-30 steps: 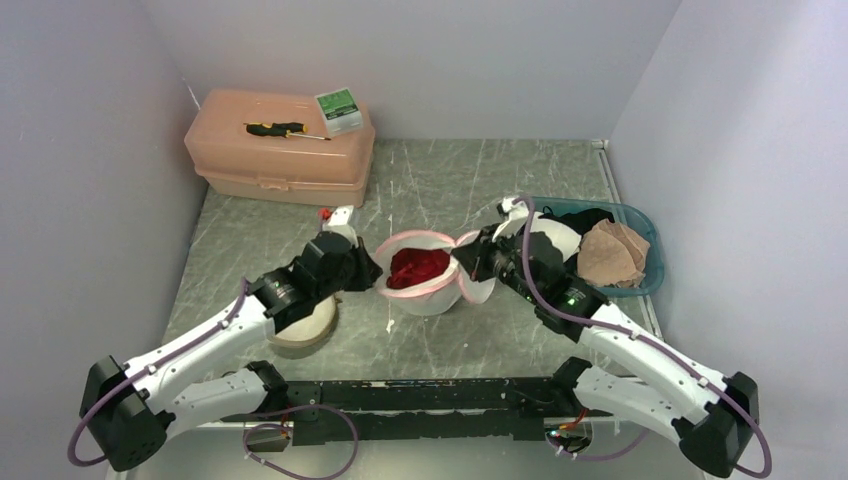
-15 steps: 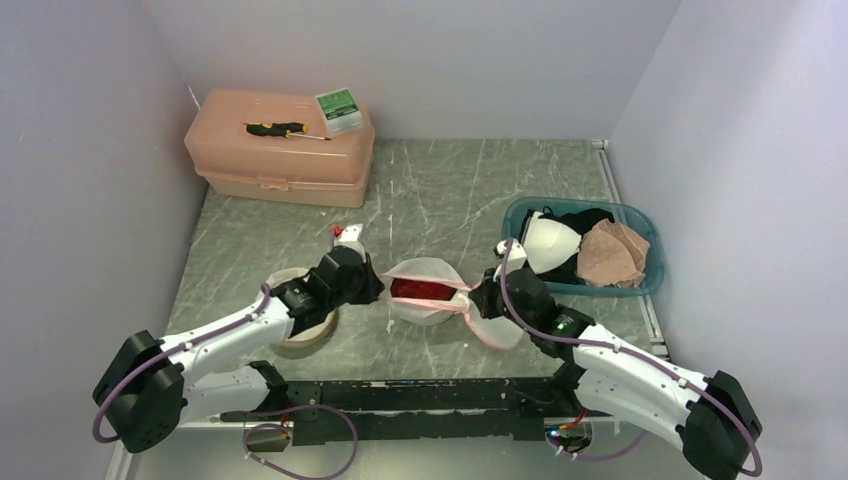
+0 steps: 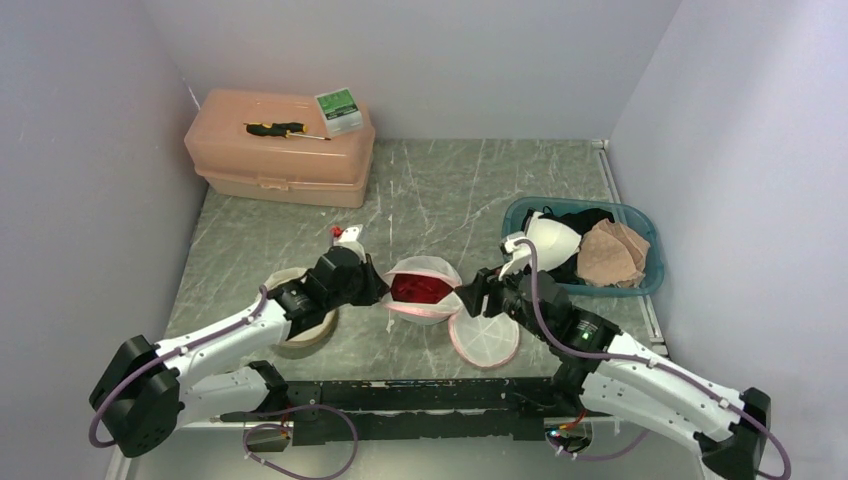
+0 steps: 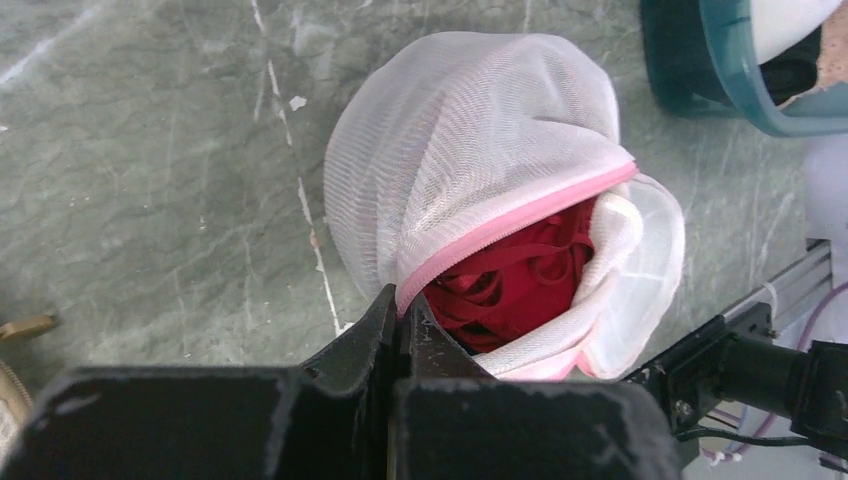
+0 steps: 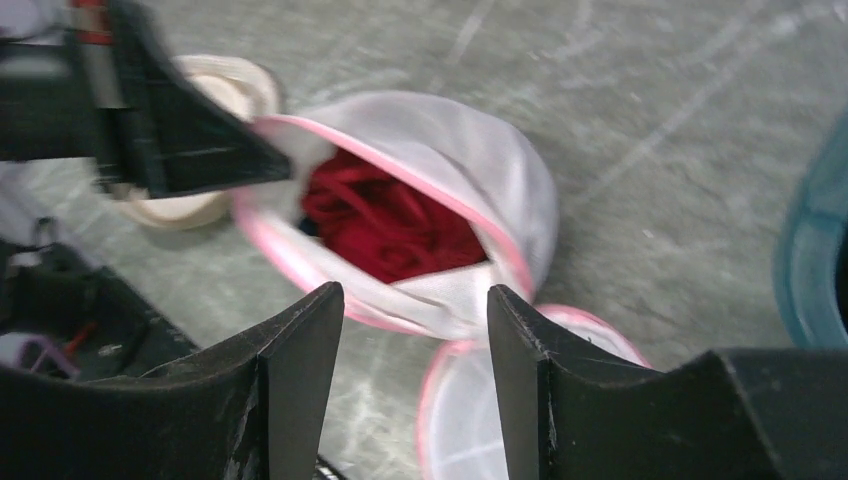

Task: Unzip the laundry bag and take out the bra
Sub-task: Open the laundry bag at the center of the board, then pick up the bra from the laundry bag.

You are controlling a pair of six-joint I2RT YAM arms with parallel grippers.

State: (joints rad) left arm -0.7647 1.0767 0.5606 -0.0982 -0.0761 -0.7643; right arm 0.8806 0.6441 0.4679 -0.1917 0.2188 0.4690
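A grey-green marbled table top (image 3: 450, 180) is enclosed by 3 plain pale lilac walls (image 3: 420, 60). A white mesh laundry bag (image 3: 428, 272) with a pink zip is seen at the middle of the surface, unzipped and gaping. A red bra (image 3: 413, 289) is bunched inside it. A round mesh flap (image 3: 485, 340) edged in pink lies flat just in front of the bag, to its right. A peach plastic toolbox (image 3: 280, 150) stands well behind the bag to the left. A teal plastic basin (image 3: 640, 275) of black, white and tan garments sits to the bag's right. A beige round shallow container (image 3: 300, 330) lies near the bag's left, under the left arm.

The left gripper (image 4: 402, 318) is clamped tight on the bag's pink zip edge, at the side of the opening. The right gripper (image 5: 415, 292) is held with its jaws apart just right of the bag, and the opening is framed between them. Whether the mesh is touched cannot be told.

Both arms are stretched low and forward from their bases. They are angled inward, so that the 2 grippers face each other across the bag.
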